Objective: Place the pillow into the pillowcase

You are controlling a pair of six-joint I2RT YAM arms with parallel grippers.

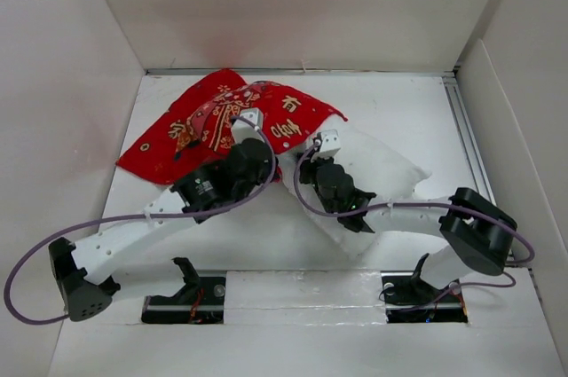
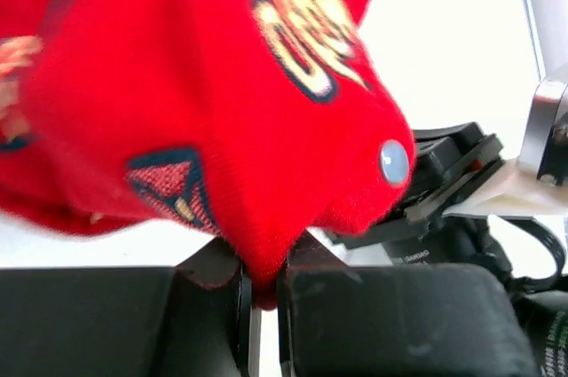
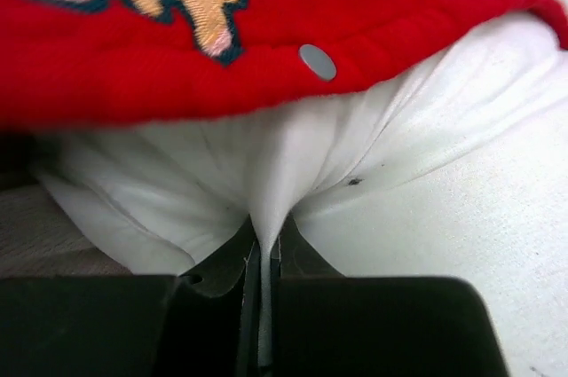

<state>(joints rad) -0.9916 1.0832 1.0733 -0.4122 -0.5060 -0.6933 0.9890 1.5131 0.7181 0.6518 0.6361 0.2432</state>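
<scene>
You will struggle to find the edges of the pillow [image 1: 390, 171] from above: it is plain white on the white table [image 1: 404, 102], lying right of centre, with only soft shadows marking its plump bulk and one pointed corner at the right. Its upper left end is hidden under the pillowcase [image 1: 191, 133], and the right arm crosses its near side. The pillowcase is bright red cloth with gold characters and a printed figure, spread rumpled in the upper left of the frame, its right edge draped over the pillow. In your left wrist view it fills most of the picture, blurred and cut off at the top and left, so the print is hard to read. There the left gripper [image 2: 263, 281] is clamped tight on a hanging fold of the red cloth. In your right wrist view the right gripper [image 3: 264, 257] is pinched closed on a gathered pleat of white pillow fabric, just below the red hem. A small round grey snap stud [image 3: 317, 61] sits on that hem.
</scene>
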